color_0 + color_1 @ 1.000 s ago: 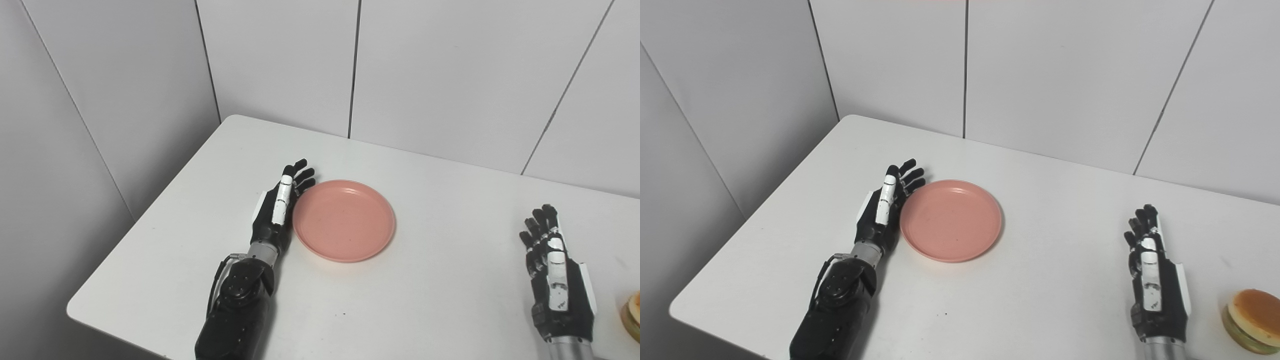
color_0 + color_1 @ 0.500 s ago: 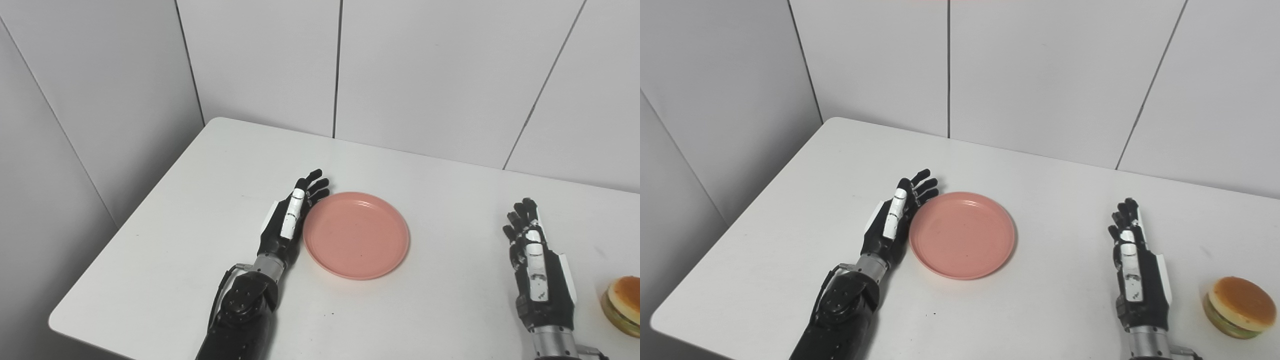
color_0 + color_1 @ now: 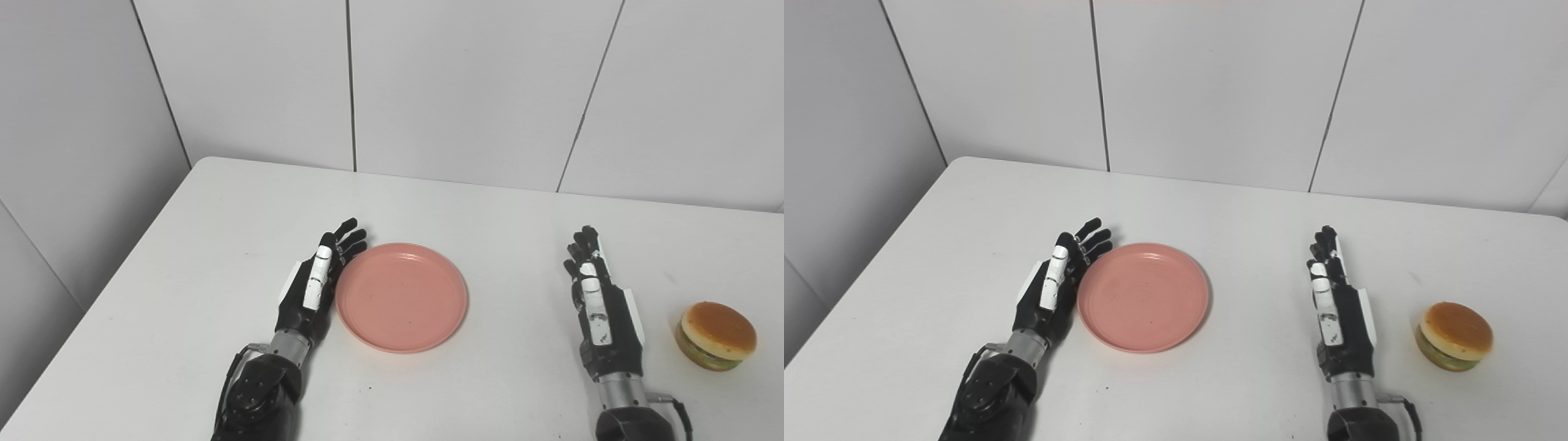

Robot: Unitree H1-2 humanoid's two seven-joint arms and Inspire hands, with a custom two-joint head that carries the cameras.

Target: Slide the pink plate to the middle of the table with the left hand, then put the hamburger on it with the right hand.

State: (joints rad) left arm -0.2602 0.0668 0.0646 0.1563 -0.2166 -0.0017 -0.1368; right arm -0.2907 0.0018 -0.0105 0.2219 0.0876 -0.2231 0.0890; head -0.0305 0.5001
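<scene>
Left hand [image 3: 315, 285]: edge-on, fingers extended and apart, holding nothing, flush against left rim of pink plate [image 3: 401, 297]. Plate: round, shallow, smooth matte plastic, flat on white table [image 3: 202, 257] near centre. Right hand [image 3: 600, 306]: open, fingers straight, empty, between plate and hamburger [image 3: 715, 334]. Hamburger: glossy tan bun, green layer, near right table edge.

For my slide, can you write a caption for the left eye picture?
Left hand open beside the pink plate; right hand open between plate and hamburger.
</scene>
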